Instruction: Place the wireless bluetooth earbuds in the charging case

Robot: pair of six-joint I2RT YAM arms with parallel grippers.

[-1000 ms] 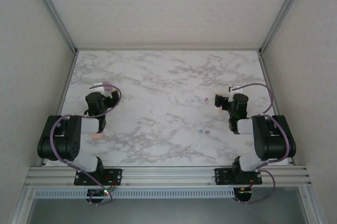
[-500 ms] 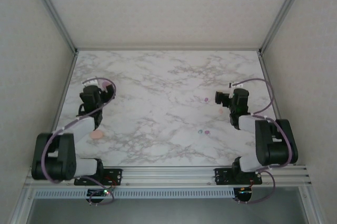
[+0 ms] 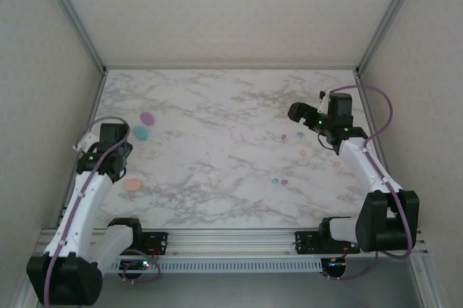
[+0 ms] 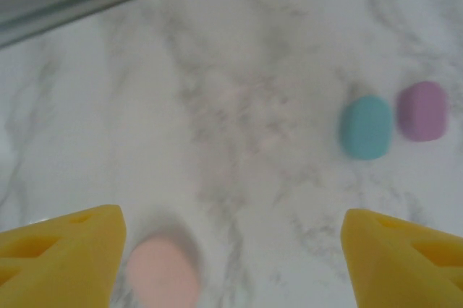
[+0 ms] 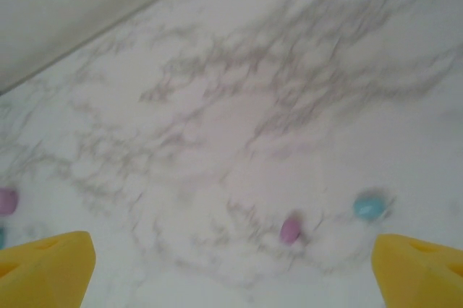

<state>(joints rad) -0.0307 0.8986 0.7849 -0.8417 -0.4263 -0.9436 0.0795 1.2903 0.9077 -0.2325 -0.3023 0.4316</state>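
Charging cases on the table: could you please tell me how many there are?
3. The purple case and the teal case lie side by side on the left; the pink case lies nearer the front edge, also on the left. Others may be hidden.

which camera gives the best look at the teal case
Left wrist: the teal case is large and whole, beside the purple case. Top external shows it as a small oval. Right wrist catches at most a teal sliver at its left edge.
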